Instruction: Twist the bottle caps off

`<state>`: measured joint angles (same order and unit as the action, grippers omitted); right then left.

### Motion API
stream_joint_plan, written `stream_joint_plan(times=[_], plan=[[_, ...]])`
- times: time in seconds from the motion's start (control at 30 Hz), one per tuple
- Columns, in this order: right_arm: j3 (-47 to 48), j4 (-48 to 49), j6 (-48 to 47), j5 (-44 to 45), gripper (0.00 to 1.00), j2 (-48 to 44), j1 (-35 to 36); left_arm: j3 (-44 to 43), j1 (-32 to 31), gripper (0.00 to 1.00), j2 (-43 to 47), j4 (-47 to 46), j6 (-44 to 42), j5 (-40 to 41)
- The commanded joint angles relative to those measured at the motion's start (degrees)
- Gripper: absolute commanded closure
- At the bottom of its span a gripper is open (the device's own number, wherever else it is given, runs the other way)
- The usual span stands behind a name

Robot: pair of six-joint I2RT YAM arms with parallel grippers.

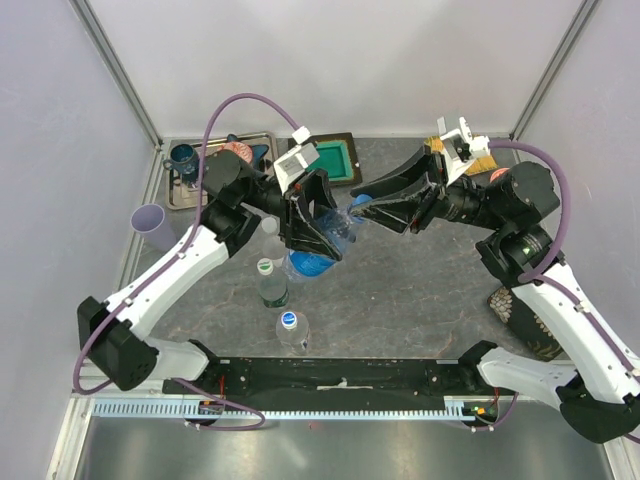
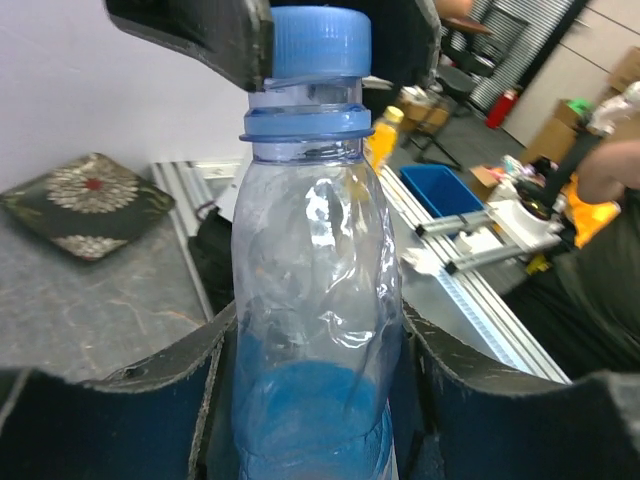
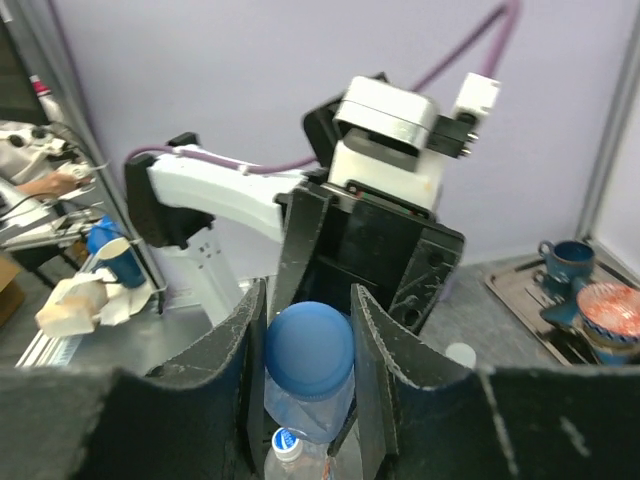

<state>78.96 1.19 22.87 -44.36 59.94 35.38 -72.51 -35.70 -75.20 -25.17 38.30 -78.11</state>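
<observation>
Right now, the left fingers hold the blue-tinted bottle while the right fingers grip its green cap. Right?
No: the cap is blue, not green, as the right wrist view shows. The left fingers hold the bottle; the right fingers grip that cap.

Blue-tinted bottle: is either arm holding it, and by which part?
Both. The left gripper clamps the blue-tinted bottle around its body; the right gripper has its fingers closed on the blue cap.
</observation>
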Motion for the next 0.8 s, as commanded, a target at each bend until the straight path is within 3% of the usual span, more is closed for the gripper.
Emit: stream_joint_plan(times=[0.0, 0.3, 0.4, 0.57, 0.63, 0.77], plan=[[-3.3, 8.8, 5.4, -17.1, 1.0, -1.5, 0.0, -0.4, 1.7, 0.77, -3.1, -28.6, 23.9, -5.2], [-2.3, 8.9, 5.3, -18.2, 1.0, -2.1, 0.0, -1.1, 1.7, 0.75, -5.0, -28.2, 23.5, -5.3], [-2.0, 8.7, 5.1, -14.5, 1.0, -2.4, 0.1, -1.1, 1.7, 0.75, -5.1, -27.3, 22.8, -5.0], [1.9, 1.7, 1.7, 10.4, 1.0, -4.6, -0.6, -1.5, 2.5, 0.75, -3.8, -16.8, 13.4, -3.1], [4.1, -0.7, 0.3, 14.8, 1.0, -4.9, -0.5, -2.0, 2.5, 0.74, -3.4, -9.8, 9.7, -2.2], [5.3, -6.3, -0.9, 27.4, 1.0, -5.9, -0.6, -2.3, 2.5, 0.73, -2.8, -4.8, 3.9, -1.4]])
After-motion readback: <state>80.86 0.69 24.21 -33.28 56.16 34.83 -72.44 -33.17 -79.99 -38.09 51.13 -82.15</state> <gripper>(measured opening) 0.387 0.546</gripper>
